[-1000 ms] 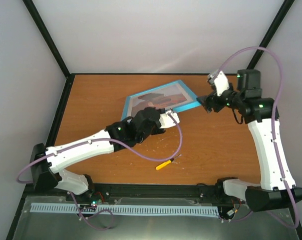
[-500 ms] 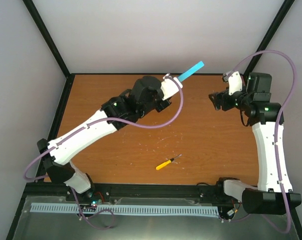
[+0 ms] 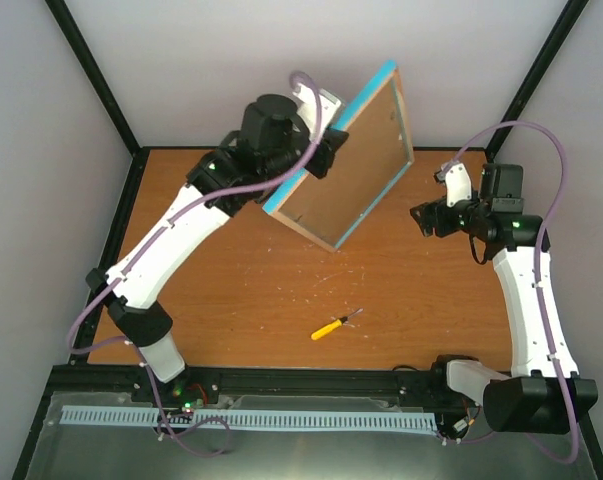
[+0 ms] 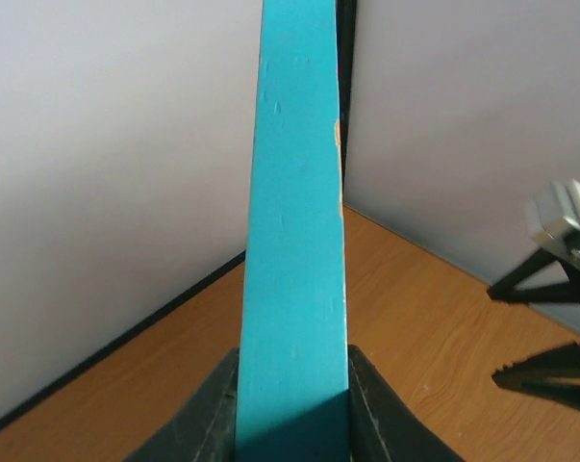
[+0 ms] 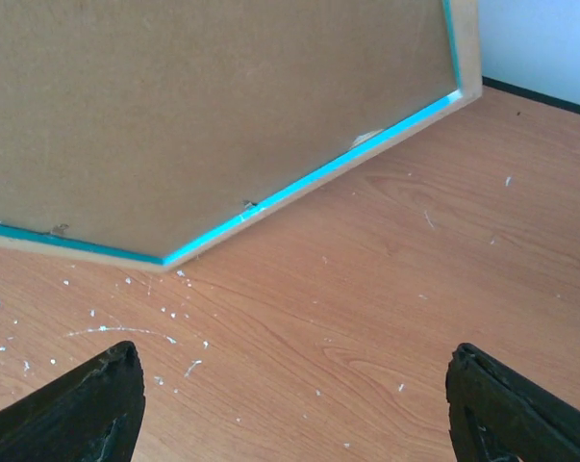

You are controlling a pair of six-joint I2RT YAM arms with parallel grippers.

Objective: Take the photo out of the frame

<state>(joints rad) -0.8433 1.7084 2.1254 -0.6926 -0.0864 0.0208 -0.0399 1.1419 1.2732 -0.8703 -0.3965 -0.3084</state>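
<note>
The left gripper (image 4: pixel 291 428) is clamped on one long turquoise edge of the frame (image 3: pixel 346 165), with one finger on each side of that edge. The frame is held up in the air over the far half of the table (image 3: pixel 231 290). It is tilted, with its upper corner against the back wall (image 3: pixel 281 60) in the top view and its lower corner low over the wood. Whether that corner touches the table cannot be determined.

The brown backing board (image 5: pixel 222 106) faces the right arm and the overhead camera. Small tabs (image 5: pixel 246 204) sit along its inner rim. The front of the frame is turned away, so the photo is not visible in any view.

The right gripper (image 3: pixel 419 220) is positioned just to the right of the frame's lower right edge and is apart from it. Its jaws are spread wide and hold nothing. Bare, white-flecked table lies between its fingers and the frame.

A small yellow-handled screwdriver (image 3: pixel 328 328) lies on the near part of the table, well apart from both grippers and from the frame.
</note>
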